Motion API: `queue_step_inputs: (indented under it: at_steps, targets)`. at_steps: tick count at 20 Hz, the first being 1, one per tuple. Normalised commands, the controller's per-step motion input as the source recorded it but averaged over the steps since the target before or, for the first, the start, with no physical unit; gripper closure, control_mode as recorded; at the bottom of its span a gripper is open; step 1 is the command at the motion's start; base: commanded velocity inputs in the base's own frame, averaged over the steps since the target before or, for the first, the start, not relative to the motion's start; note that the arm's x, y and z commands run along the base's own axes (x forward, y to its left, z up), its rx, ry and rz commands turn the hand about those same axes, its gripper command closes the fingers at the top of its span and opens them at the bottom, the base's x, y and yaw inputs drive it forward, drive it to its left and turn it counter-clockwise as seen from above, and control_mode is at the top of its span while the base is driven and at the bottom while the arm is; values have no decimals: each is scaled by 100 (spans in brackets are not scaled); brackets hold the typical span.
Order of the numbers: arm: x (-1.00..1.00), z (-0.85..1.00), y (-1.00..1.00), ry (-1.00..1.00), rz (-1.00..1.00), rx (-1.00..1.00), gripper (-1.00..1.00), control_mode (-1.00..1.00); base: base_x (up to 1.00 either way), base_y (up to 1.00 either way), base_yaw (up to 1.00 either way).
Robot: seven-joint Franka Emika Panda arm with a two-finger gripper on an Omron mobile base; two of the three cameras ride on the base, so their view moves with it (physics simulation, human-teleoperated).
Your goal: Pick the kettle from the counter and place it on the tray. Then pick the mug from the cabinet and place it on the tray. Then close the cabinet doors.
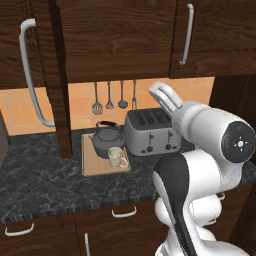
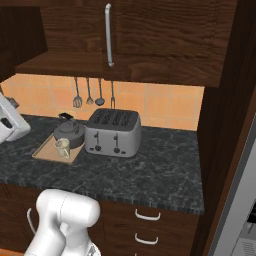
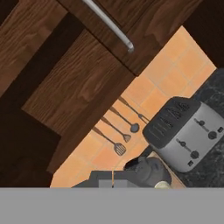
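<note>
Two of three steps look done: the kettle (image 1: 108, 139) and the mug (image 1: 116, 157) both sit on the tray (image 1: 89, 164) on the counter (image 1: 45, 177); the left cabinet door (image 1: 55, 75) stands open edge-on, the right seemingly shut; the gripper (image 1: 165, 97), closed and empty, hangs raised in front of the counter.

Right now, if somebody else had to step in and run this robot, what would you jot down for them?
Gripper: shut, holding nothing, raised in front of the counter.
Kettle and mug both sit on the tray, left of the toaster. Those two steps are done.
Left cabinet door stands swung open; the right door looks closed.
Left to do: push the open door shut.
</note>
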Motion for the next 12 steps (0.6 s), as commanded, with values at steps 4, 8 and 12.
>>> queue_step_inputs:
  at_steps: [4, 8, 12]
  targets:
    - [-46, -11, 68, -7, 4, 3, 100, -100, 0, 0, 0]
    - [-52, -2, 43, -8, 3, 0, 100, -100, 0, 0, 0]
    - [-69, -4, 53, -10, 4, 0, 100, -100, 0, 0, 0]
